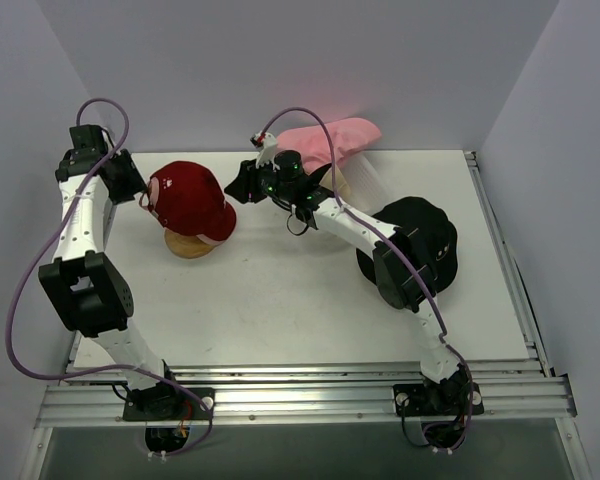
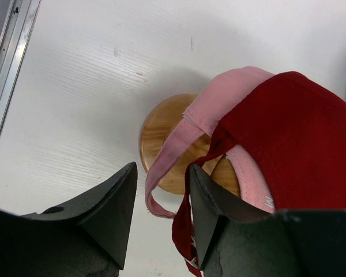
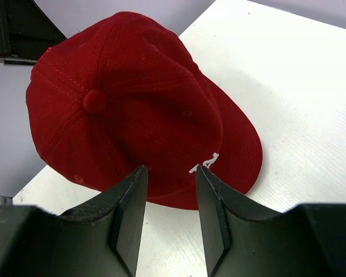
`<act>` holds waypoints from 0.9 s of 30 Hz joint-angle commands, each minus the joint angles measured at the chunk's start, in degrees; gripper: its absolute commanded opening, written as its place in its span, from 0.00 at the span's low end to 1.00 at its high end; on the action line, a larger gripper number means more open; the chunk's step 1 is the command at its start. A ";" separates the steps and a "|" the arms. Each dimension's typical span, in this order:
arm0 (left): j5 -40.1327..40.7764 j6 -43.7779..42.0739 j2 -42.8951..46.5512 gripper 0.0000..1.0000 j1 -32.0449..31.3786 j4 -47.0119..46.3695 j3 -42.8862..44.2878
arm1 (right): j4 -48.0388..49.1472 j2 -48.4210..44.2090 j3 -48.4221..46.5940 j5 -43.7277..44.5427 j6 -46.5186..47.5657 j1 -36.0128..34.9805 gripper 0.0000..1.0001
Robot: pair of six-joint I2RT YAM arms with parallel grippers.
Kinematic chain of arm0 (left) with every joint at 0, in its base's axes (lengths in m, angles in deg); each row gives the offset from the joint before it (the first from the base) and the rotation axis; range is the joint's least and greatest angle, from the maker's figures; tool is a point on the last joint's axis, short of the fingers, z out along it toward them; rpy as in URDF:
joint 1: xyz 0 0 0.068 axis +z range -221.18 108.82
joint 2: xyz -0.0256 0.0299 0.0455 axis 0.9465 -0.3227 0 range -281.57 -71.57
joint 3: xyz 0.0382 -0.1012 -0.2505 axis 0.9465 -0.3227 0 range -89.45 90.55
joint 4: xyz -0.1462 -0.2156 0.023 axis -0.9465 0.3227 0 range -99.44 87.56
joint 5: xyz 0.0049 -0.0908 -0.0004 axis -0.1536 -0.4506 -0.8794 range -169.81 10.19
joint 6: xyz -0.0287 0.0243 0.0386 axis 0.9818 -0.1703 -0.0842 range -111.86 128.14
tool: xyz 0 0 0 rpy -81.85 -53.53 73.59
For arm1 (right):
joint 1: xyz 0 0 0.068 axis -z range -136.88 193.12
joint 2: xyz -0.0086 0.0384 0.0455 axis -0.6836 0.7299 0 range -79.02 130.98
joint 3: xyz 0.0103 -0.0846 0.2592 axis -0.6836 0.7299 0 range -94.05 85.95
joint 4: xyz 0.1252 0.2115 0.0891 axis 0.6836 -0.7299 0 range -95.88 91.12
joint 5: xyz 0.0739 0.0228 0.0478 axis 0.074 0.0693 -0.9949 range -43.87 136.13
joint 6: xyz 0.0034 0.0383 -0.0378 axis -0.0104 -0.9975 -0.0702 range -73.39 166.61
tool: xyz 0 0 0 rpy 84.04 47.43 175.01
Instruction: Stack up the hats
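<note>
Red cap [image 1: 190, 200] is sitting on pink cap [image 2: 219, 98] atop the stand [image 2: 161, 127]. Black hat [image 1: 425, 230] and pink hat [image 1: 335, 135] are waiting unstacked, rightward. Left claw [image 2: 162, 170] and right claw [image 3: 170, 170] are hovering half-open, empty.

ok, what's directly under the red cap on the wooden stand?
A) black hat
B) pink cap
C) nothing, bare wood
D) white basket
B: in the left wrist view a pink cap shows from beneath the red cap, its strap hanging down over the wooden base.
</note>
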 commanded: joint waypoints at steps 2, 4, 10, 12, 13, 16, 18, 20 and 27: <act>2.49 1.04 -1.51 0.50 0.35 -0.45 0.03 | 2.74 0.56 -1.10 0.01 0.18 0.40 0.35; 4.69 0.78 -1.51 0.50 0.52 0.17 -0.32 | 2.74 0.65 -0.93 0.09 0.19 0.40 0.35; 8.48 0.60 -1.07 0.50 0.52 0.00 -1.02 | 3.00 2.31 -1.54 0.01 -0.08 0.57 0.35; 8.66 0.69 -1.07 0.50 0.52 -0.27 -1.29 | 3.00 2.93 -1.80 0.00 -0.43 0.48 0.35; 8.74 0.69 -1.16 0.50 0.52 -0.27 -1.20 | 3.00 3.45 -2.07 -0.08 -0.60 0.48 0.35; 9.10 0.60 -2.03 0.50 0.52 -0.09 -1.20 | 3.61 3.64 -2.24 -0.70 -0.78 0.48 0.34; 9.18 0.52 -2.56 0.50 0.52 -0.01 -1.12 | 4.58 3.29 -2.24 -1.22 -0.69 0.48 0.35; 9.27 0.43 -3.00 0.50 0.52 0.08 -0.94 | 5.28 2.50 -2.16 -1.75 -0.34 0.40 0.34; 10.06 -0.10 -4.14 0.50 0.61 0.35 0.20 | 7.91 2.49 -4.96 -5.17 1.77 -0.04 0.36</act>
